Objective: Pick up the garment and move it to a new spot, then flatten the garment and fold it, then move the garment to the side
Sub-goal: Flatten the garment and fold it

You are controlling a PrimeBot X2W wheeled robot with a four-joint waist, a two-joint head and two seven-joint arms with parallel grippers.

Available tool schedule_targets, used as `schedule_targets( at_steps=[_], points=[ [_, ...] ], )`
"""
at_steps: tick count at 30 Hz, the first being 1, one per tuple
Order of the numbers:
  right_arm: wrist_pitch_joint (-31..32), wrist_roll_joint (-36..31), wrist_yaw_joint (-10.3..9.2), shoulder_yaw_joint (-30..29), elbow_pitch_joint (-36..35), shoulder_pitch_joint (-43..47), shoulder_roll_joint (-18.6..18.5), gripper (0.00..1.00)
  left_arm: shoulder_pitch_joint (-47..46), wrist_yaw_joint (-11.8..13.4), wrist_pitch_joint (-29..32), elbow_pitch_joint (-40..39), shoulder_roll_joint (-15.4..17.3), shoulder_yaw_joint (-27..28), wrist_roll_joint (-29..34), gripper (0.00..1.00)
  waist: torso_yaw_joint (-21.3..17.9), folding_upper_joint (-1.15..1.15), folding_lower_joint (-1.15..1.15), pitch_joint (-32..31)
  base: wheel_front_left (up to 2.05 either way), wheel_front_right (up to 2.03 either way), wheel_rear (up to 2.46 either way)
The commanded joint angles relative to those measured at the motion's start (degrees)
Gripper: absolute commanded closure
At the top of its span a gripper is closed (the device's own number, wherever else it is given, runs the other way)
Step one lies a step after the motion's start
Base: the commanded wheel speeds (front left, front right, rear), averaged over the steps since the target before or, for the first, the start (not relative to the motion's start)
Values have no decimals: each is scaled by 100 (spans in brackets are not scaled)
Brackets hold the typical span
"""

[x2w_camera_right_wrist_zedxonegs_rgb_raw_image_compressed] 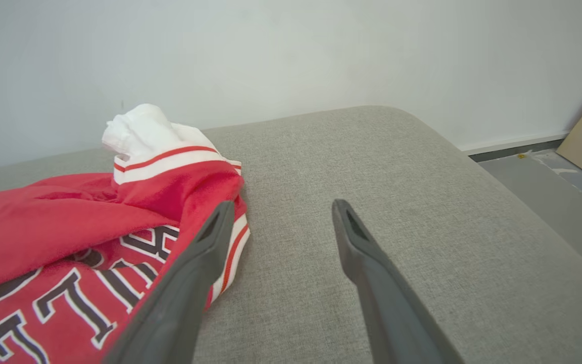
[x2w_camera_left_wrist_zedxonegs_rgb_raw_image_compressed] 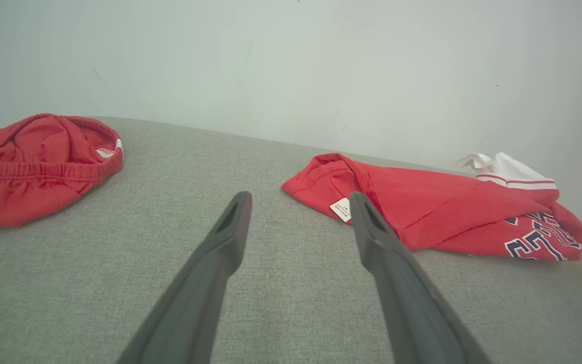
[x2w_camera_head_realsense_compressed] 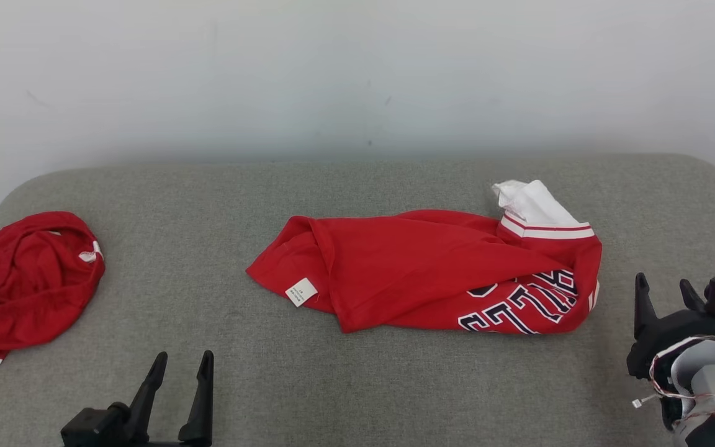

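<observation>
At the far left of the grey padded surface (x2w_camera_head_realsense_compressed: pixel 357 186), a second red cloth (x2w_camera_head_realsense_compressed: pixel 25 282) lies bunched in a heap, with white trim at its edges. Well apart from it, near the front edge, the left gripper (x2w_camera_head_realsense_compressed: pixel 184 357) points up the head view with its two dark fingers spread wide. Nothing sits between them and they touch no cloth. In the left wrist view those fingers (x2w_camera_left_wrist_zedxonegs_rgb_raw_image_compressed: pixel 220 242) hang over bare grey fabric, and the garment's left end lies just past the tip of one.

The garment (x2w_camera_head_realsense_compressed: pixel 419 273), a red jersey, lies in the middle of the surface, crumpled and folded over on itself in a long shape running left to right. A small white label (x2w_camera_head_realsense_compressed: pixel 301 292) shows at its left end. Navy letters (x2w_camera_head_realsense_compressed: pixel 519 307) outlined in white run along its lower right part. A white piece (x2w_camera_head_realsense_compressed: pixel 534 202) with a red-striped band stands up at its upper right corner.

Just beside the garment's right end, the right gripper (x2w_camera_head_realsense_compressed: pixel 663 281) is spread wide and holds nothing. In the right wrist view one finger (x2w_camera_right_wrist_zedxonegs_rgb_raw_image_compressed: pixel 195 273) crosses in front of the jersey's striped edge; whether it touches the cloth I cannot tell. The other finger (x2w_camera_right_wrist_zedxonegs_rgb_raw_image_compressed: pixel 367 263) lies over bare surface. Past the surface's rounded right end, a grey floor (x2w_camera_right_wrist_zedxonegs_rgb_raw_image_compressed: pixel 548 192) meets the pale wall (x2w_camera_head_realsense_compressed: pixel 357 74).
</observation>
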Motion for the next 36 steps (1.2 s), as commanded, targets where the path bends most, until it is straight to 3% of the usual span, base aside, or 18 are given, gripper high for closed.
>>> schedule_targets(
  at_steps=[1,5,6,7,8,14,27,36],
  points=[
    [-14,-278,-14,-214,-364,315,69,0,77,8,-5,-5,15,12,3,0,-52,0,0,-56,0,0,0],
    [-13,-961,-14,-679,-1697,1030,410,0,169,8,-5,17,6,4,-4,0,-102,0,0,-113,0,0,0],
    [-12,-1282,-14,-844,-2590,1505,722,0,182,8,-5,12,4,27,-6,0,-135,0,0,-140,0,0,0],
    [-13,-1442,-14,-894,-3037,1745,810,0,200,8,-5,11,5,30,-5,0,-147,0,0,-146,0,0,0],
    [-13,-1442,-14,-894,-3037,1745,810,0,200,8,-5,11,5,30,-5,0,-147,0,0,-146,0,0,0],
    [-12,-1796,-14,-479,-4879,2963,1168,0,274,8,-5,34,-1,119,29,0,-232,0,0,-209,0,0,0],
    [36,-1818,-15,162,-5513,3652,1165,0,393,8,-5,273,-54,75,49,0,-355,0,0,-285,0,0,0],
    [181,-1685,-15,462,-5649,3470,1179,0,-1049,8,721,1545,-179,-495,-273,0,-760,0,0,123,0,0,0]
  ],
)
